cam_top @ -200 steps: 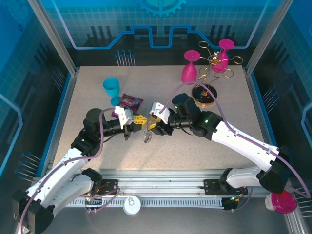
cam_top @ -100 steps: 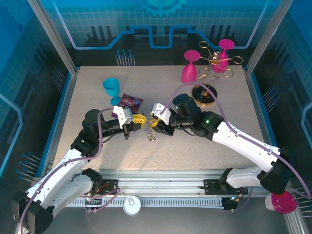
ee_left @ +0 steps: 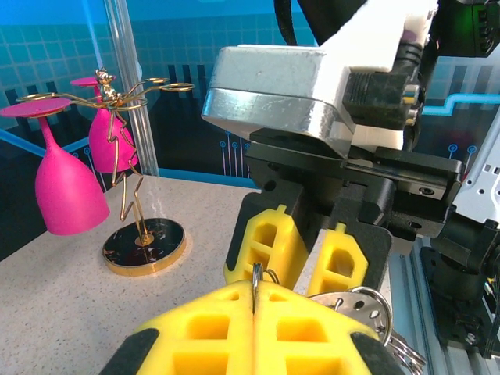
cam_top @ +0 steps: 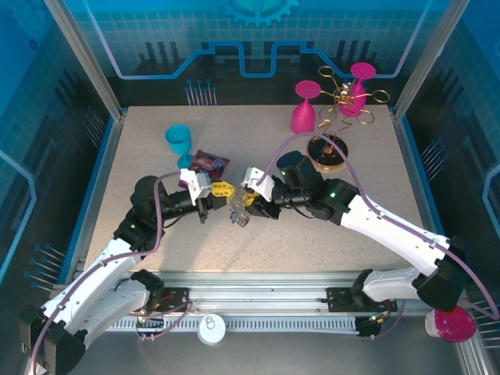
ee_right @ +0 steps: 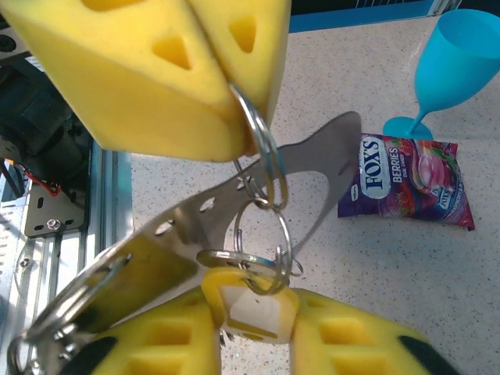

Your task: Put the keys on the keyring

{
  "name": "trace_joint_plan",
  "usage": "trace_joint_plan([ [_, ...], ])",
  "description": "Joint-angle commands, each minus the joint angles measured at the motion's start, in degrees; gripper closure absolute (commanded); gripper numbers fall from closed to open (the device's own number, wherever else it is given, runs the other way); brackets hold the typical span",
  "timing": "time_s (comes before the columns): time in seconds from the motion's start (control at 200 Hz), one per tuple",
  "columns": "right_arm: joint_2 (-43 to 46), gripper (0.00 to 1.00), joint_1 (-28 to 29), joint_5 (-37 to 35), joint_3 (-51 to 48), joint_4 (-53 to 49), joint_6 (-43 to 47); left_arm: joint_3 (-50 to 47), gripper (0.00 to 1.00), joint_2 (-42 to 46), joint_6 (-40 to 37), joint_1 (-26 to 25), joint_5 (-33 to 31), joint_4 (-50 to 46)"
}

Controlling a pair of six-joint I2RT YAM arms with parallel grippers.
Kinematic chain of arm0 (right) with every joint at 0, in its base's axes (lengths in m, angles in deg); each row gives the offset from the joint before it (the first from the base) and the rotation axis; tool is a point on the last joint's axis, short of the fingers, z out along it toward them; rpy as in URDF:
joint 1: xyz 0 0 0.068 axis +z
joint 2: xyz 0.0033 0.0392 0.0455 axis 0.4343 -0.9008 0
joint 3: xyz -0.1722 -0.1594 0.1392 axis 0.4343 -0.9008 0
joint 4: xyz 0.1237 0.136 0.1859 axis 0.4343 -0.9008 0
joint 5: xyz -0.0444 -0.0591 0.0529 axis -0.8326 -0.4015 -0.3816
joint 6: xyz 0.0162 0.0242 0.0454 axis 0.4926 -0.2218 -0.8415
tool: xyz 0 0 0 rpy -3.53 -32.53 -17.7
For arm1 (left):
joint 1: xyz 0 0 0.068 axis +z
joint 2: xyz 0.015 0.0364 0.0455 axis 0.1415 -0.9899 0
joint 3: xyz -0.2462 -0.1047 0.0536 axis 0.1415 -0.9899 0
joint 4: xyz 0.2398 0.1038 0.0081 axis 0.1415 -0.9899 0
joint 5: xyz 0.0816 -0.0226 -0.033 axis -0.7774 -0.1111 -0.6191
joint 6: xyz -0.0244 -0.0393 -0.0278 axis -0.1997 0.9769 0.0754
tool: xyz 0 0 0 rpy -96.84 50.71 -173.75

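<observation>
- Step in hand: threading. The left hand (cam_top: 225,193) is closed on the keyring (ee_right: 264,152), with the thin wire pinched between its yellow pads (ee_right: 141,94) and hanging below them.
- The right hand (ee_left: 308,262) faces it. Its jaws stand on either side of the yellow-headed key (ee_right: 250,301) and appear to grip it (both sides look in contact in the right wrist view).
- Location: the hands meet over the middle of the worktop (cam_top: 297,250), somewhat nearer its near edge. The metal bunch hangs between them.
- Next move, as judged: bring the key's hole to the split in the ring wire, then feed it along the coil. This calls for small, fine rotation by the right hand while the left holds the ring steady.
- Hard to make out: a flat metal piece (ee_right: 234,207) crosses behind the ring, and it could be a key blade or a tag.
- Small rings (ee_right: 262,242) overlap, so it is unclear whether the yellow-headed key is already linked.
</observation>
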Motion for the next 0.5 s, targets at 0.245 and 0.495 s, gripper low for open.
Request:
trace_joint_plan([
  [0.245, 5.7, 0.54, -2.4, 4.6, 0.2, 2.8, 1.3, -1.2, 1.00, 0.5, -0.1, -0.2, 3.0, 3.2],
  [0.495, 2.5, 0.63, -2.3, 8.3, 2.4, 5.2, 1.1, -0.7, 1.00, -0.1, 0.6, -0.2, 5.5, 4.1],
])
